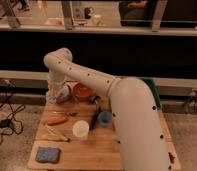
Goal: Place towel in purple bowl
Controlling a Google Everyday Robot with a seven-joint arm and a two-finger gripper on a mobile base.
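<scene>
The purple bowl (66, 94) shows only as a dark rim at the table's back left, just left of the orange-red bowl (83, 91). My gripper (57, 94) hangs down from the white arm (87, 77) right beside or over the purple bowl and hides most of it. I cannot tell whether it holds anything. A blue-grey, flat, cloth-like pad (48, 154), the only towel-like thing I see, lies at the table's front left corner, far from the gripper.
On the wooden table (99, 150) are a small blue cup (105, 118), a white cup (80, 129), an orange carrot-like thing (56, 120), a pale stick (56, 133) and a dark object (94, 119). A green thing (153, 90) stands behind the arm.
</scene>
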